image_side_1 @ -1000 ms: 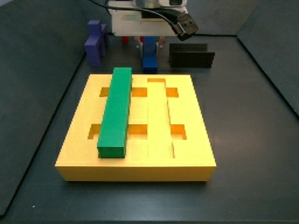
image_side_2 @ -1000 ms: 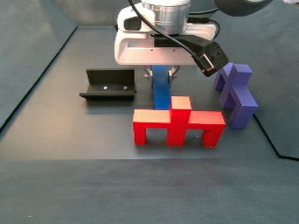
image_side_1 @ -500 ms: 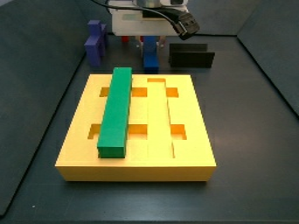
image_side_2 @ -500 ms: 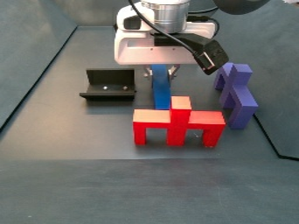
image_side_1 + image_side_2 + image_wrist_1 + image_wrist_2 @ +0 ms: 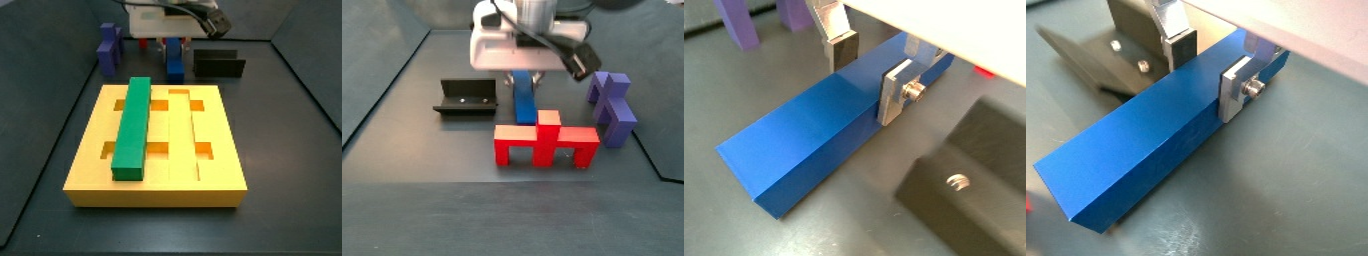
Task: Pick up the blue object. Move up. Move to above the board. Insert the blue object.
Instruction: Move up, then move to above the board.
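The blue object point(image 5: 174, 66) is a long dark blue bar held just off the floor behind the board point(image 5: 214, 175), a big yellow block with orange holes. It also shows in a side view point(image 5: 524, 98) and in both wrist views point(image 5: 818, 140) point(image 5: 1146, 150). My gripper point(image 5: 174, 45) point(image 5: 525, 75) straddles the bar near its middle. In both wrist views the gripper point(image 5: 867, 85) point(image 5: 1208, 80) has one silver finger point(image 5: 893, 95) flat on the bar's near side and the padded finger point(image 5: 1182, 50) against its far side. It looks shut on the bar.
A green bar point(image 5: 132, 125) lies in the board's left groove. A purple stepped block point(image 5: 108, 50) point(image 5: 613, 105) stands beside the bar. The black fixture point(image 5: 221, 64) point(image 5: 465, 98) stands on its other side. A red comb-shaped piece point(image 5: 545, 142) stands at the bar's end.
The gripper body has shifted slightly upward and looks blurred from motion. The blue bar has barely changed place.
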